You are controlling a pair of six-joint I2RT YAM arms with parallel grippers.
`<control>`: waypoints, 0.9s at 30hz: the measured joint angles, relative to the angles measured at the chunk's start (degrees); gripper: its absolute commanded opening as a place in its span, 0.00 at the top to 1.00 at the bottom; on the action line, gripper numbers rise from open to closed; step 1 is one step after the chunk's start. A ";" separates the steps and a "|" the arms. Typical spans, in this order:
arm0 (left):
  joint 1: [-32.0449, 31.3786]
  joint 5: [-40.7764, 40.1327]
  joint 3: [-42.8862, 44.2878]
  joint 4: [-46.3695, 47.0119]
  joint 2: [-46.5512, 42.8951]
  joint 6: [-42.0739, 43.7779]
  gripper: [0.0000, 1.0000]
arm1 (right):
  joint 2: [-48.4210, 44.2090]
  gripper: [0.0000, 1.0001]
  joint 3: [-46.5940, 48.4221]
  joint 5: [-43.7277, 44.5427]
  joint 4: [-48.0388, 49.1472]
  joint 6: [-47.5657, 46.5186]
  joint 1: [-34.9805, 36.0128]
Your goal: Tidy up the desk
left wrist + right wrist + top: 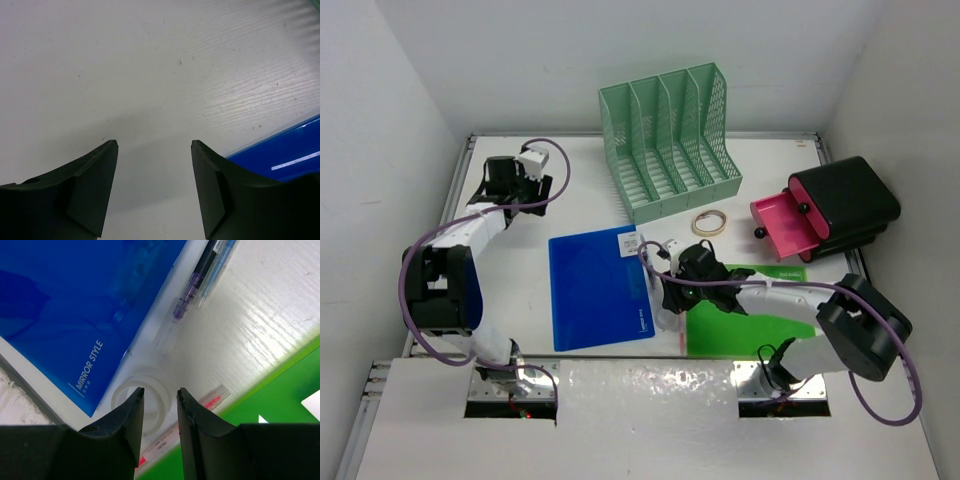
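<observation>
The white desk (582,190) holds a blue folder (600,288) in the middle and a green folder (750,312) to its right. My right gripper (667,298) hangs low in the gap between them. In the right wrist view it (159,392) is narrowly open, its fingertips straddling the right wall of a white tape ring (122,390) that lies flat. A purple-tipped pen (190,297) and a clear red-marked pen (202,405) lie close by. My left gripper (518,188) is open and empty over bare desk (150,75) at the far left.
A mint-green slotted file rack (670,140) stands at the back. A black drawer box (845,205) with its pink drawer (782,228) pulled out sits at the right edge. A tan tape roll (709,222) lies before the rack. The blue folder's corner (292,152) shows beside my left fingers.
</observation>
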 measured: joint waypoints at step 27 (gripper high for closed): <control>0.00 0.55 0.00 0.00 0.09 0.00 0.42 | -7.43 1.00 10.38 19.08 -19.32 -2.49 -0.31</control>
